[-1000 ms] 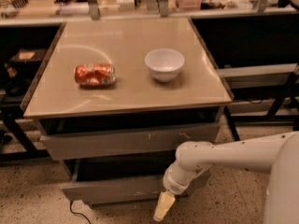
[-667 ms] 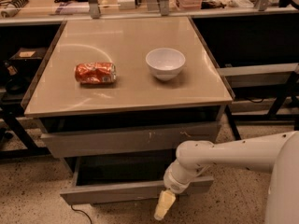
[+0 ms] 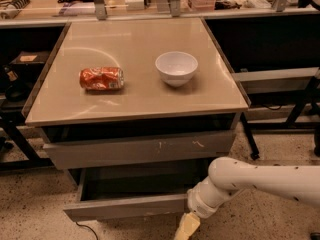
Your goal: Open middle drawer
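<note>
Item 1: middle drawer (image 3: 127, 207), below the scratched upper front (image 3: 135, 150), stands open toward the near side with its grey interior exposed.

Item 2: gripper (image 3: 187, 227), low at the panel's right end, probably placed there to pull the handle-less edge. Whether it is apart or together cannot be told.

Smooth white arm (image 3: 260, 176), round like a fat tube, with a ribbed ring (image 3: 204, 204). Pale yellow gripper (image 3: 187, 227) (at its tip, down low).

A single raised camera looks down on the table (image 3: 140, 49) from nearby in front, fingers (image 3: 186, 227) at the bottom edge.
</note>
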`<move>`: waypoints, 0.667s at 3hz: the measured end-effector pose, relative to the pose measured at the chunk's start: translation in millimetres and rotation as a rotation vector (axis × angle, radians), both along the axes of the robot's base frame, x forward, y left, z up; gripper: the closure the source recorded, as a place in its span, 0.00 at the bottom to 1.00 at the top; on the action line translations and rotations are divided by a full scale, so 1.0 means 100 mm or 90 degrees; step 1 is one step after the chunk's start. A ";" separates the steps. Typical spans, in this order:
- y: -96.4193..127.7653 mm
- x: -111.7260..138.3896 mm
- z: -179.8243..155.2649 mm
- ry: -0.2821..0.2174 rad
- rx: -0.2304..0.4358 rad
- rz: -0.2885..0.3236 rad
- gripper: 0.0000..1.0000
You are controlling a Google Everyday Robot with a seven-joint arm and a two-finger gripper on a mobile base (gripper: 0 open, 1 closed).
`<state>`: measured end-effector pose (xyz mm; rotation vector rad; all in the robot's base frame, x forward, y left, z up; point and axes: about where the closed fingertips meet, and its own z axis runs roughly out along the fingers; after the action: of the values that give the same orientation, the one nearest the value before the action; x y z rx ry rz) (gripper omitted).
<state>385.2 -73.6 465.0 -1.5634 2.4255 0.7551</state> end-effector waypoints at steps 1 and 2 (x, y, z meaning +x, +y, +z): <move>0.00 0.00 0.00 -0.001 -0.001 0.001 0.00; 0.05 0.20 0.07 -0.032 -0.004 0.009 0.00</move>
<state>404.8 -68.3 472.1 -1.5828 2.3866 0.7036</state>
